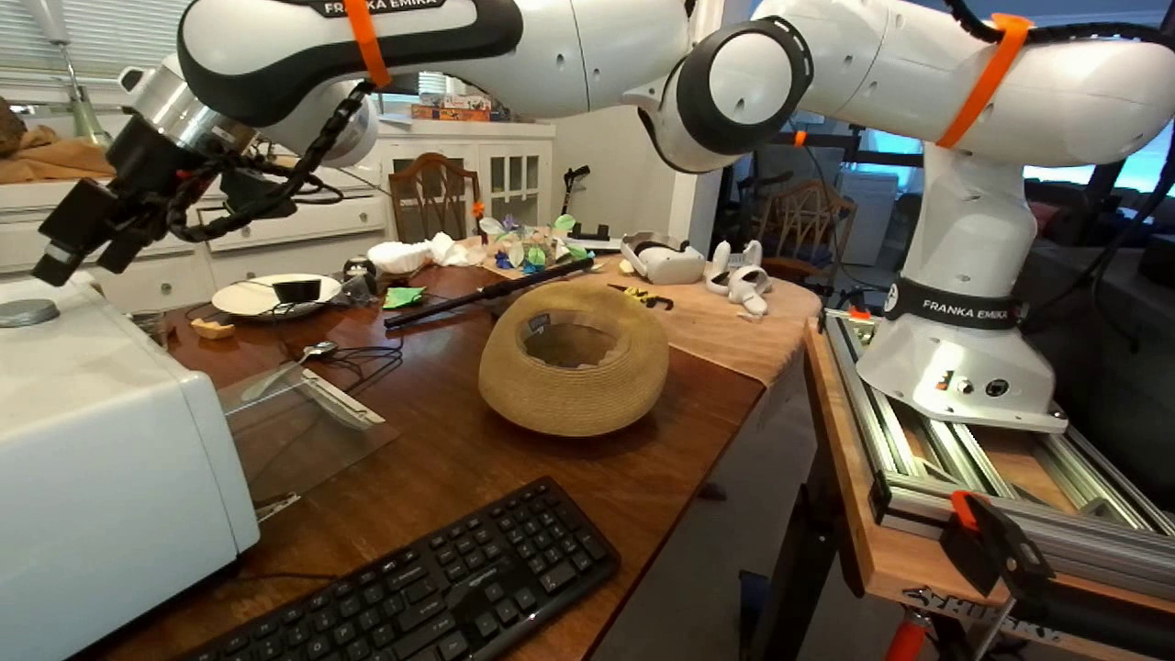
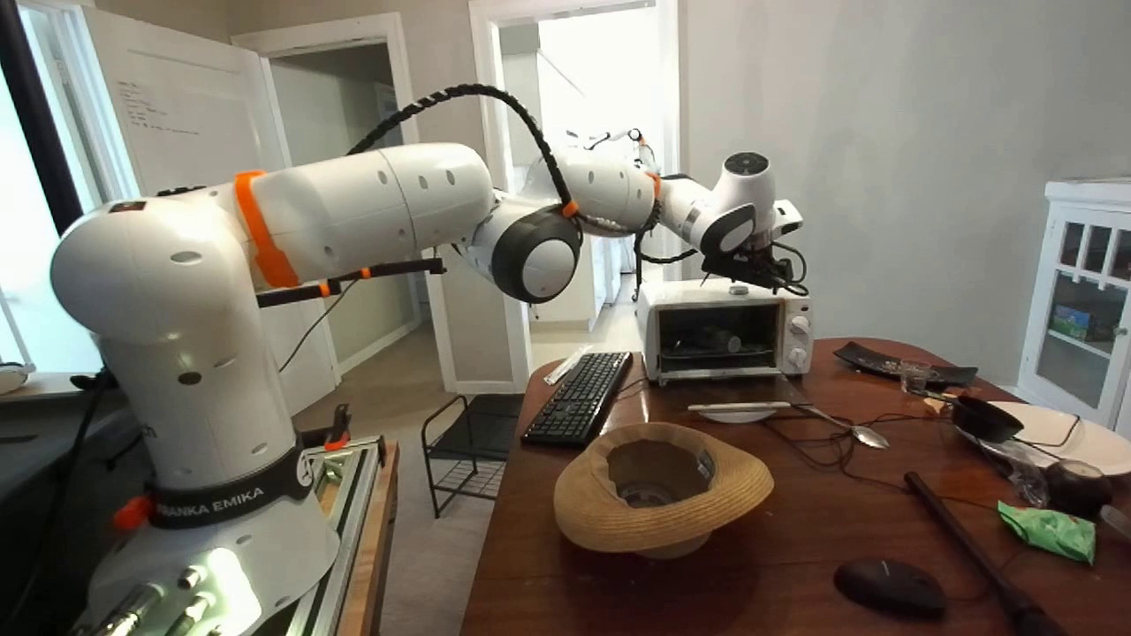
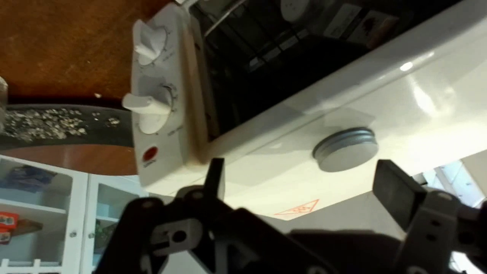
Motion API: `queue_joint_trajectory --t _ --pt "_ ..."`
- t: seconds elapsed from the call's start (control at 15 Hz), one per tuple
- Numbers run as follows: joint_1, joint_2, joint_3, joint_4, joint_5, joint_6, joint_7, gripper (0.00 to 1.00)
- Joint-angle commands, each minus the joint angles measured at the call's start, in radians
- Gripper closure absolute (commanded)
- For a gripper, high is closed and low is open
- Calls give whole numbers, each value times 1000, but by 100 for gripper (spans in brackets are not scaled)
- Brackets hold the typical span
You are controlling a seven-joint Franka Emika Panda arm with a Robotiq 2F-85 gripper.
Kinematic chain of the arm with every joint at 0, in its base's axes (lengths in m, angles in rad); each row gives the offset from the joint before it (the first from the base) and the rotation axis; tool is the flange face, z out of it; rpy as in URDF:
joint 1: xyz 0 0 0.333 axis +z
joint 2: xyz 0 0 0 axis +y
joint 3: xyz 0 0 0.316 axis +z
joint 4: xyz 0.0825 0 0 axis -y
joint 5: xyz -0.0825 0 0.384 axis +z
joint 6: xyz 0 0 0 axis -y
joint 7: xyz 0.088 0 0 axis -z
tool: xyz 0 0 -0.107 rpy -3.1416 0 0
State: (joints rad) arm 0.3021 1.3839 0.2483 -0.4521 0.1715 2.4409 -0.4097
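Note:
My gripper [image 3: 298,171] stands open above the top of a white toaster oven [image 1: 110,441], with nothing between its fingers. Nearest to it is a round grey lid [image 3: 348,156], lying flat on the oven's top. In the wrist view this lid appears beyond the fingertips, closer to the right one, and apart from both. An exterior view has the gripper [image 1: 84,259] tilted down, higher than the lid [image 1: 29,313]. Two white knobs [image 3: 152,114] sit on the oven's front panel. Inside the oven, a wire rack and some items show dimly.
The oven's glass door hangs lowered, its white handle [image 2: 740,408] low over the table. A straw hat [image 2: 579,521] lies brim up near a black keyboard [image 1: 441,588]. Around them are a spoon [image 2: 870,436], cables, a black mouse [image 2: 888,585], a white plate [image 1: 240,298] and a dark tray [image 2: 870,358].

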Motion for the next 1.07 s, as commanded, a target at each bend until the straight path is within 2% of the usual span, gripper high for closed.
queue_joint_trajectory --t 0.0,0.33,0.6,0.8,1.0 --pt "-57 -56 -29 -37 -17 -143 134 0" --pt "-136 -61 13 -33 34 -408 149 0" --pt "-159 -16 49 7 83 -593 162 0" --pt "-163 26 81 25 136 -624 173 0" --pt "-161 83 116 38 201 -554 201 0"
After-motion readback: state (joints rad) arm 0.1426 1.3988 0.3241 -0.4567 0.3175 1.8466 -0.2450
